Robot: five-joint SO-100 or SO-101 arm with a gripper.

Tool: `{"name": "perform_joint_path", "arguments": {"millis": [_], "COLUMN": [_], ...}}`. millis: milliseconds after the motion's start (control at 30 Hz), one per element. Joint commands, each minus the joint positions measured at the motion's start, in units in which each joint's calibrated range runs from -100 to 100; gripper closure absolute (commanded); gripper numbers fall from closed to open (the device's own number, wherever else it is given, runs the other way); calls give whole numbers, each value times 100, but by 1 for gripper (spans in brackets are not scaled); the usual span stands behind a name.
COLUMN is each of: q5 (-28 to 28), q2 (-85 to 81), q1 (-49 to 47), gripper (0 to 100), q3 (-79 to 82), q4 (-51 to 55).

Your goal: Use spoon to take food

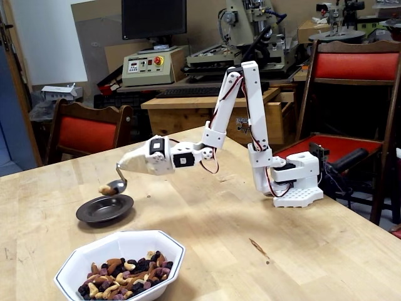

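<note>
In the fixed view, a white robot arm point(247, 119) stands on a light wooden table point(250, 219). Its base sits near the right side of the table. The arm goes up, bends, and reaches down to the left.

The gripper point(125, 164) is at the low left end of the arm. It is covered in beige tape and is closed tight on the top of the spoon point(116, 184). The spoon hangs down from it. The shiny spoon bowl is in the air, just above the small dark plate point(104, 209). It is not touching the plate. A tan nut point(105, 189) sits on the left edge of the spoon bowl.

A white bowl point(119, 266) with flat sides stands at the front of the table, near the dark plate. The food point(122, 277) is in it, tan nuts mixed with dark bits.

Red chairs point(351, 66) and machines stand behind the table.
</note>
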Motion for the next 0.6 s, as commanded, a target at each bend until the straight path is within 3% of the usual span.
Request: {"name": "perform_joint_path", "arguments": {"millis": [0,400,567], "q5": [122,186,562], "q2": [-141,-107,-107], "q1": [-181,-789,-804], "gripper": [96,96,96], "q3": [182,244,244], "q4": [-174,-134,-150]}}
